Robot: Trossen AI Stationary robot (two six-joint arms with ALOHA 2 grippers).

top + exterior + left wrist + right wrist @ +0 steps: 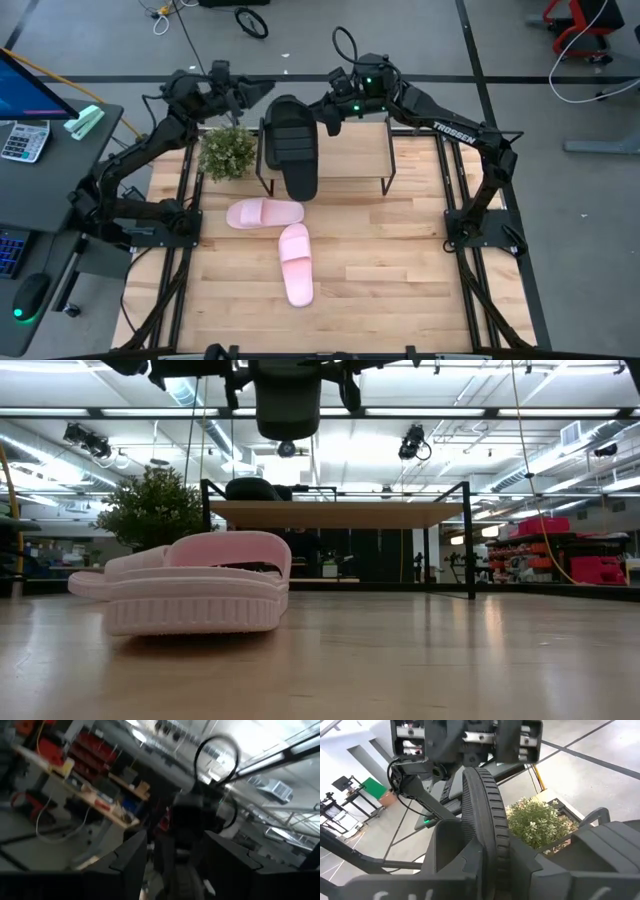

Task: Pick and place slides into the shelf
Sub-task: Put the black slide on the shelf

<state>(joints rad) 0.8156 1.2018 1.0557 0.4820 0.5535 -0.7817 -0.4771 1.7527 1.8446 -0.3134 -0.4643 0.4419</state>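
A black slide (291, 145) hangs in the air over the left part of the shelf (350, 150). My right gripper (328, 120) is shut on it from the far right. My left gripper (250, 100) is open at the slide's far left end; in the right wrist view its fingers (512, 740) stand apart just beyond that end. Two pink slides (264, 213) (296, 264) lie sole down on the table in front of the shelf. In the low view a dark mound (250, 488), seemingly another black slide, rests on the shelf top (340, 513). My right gripper pinches the black slide's sole at its far end between the two fingers, with the ribbed side wall (487, 815) running between them. The fingers come roughly level from the table's far right. The slide (288, 400) is lifted clear, high above the shelf.
A small potted plant (227, 152) stands at the shelf's left end, close under my left arm. The shelf's right half (360, 145) is bare board. The near half of the slatted table (400, 290) is free but for the pink slides. A desk with a calculator (25, 140) stands beyond the left edge.
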